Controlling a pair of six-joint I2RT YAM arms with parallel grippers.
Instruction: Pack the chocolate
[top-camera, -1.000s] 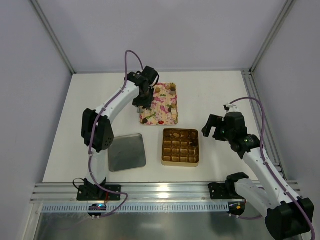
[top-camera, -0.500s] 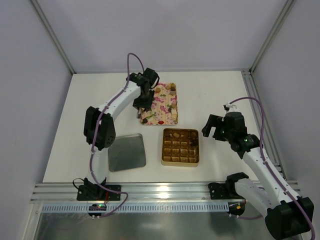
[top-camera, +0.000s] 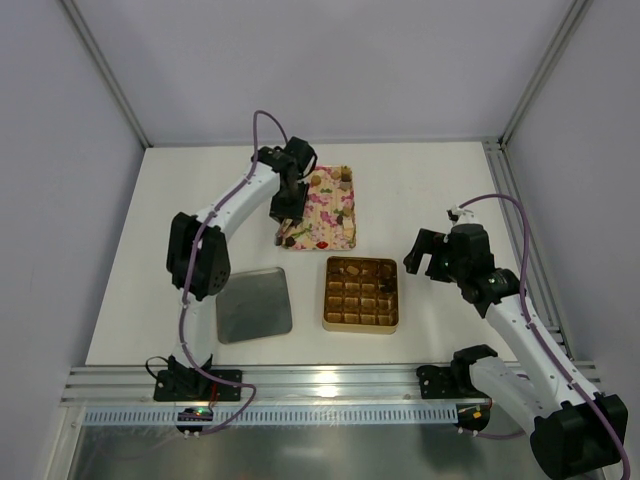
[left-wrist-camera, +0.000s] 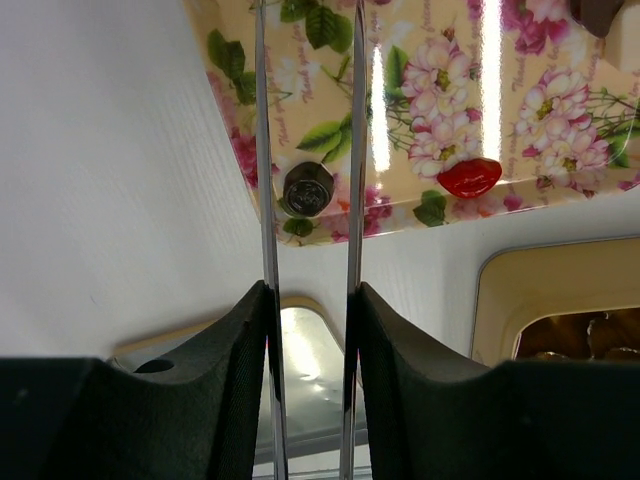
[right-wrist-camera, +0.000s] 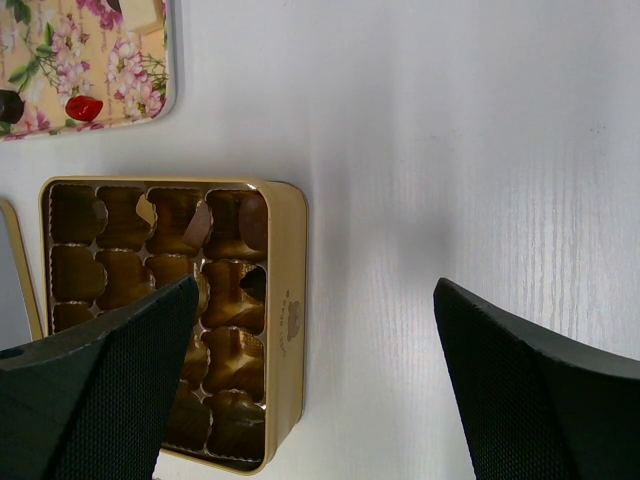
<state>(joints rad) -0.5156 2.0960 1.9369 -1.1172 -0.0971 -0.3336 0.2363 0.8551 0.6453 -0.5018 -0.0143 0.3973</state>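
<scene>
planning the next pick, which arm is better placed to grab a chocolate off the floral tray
Left. The left gripper straddles a dark chocolate on the floral tray; the right gripper hangs open over the table beside the gold box.

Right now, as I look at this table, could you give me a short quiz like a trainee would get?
1. True or false: the right hand is gripping a chocolate.
2. In the left wrist view, what lines up between the fingers of the left hand? A) a dark round chocolate B) a red piece C) a pale square
3. Fill in: the gridded box is ___ coloured.
Key: 1 false, it is open and empty; 2 A; 3 gold.
</scene>
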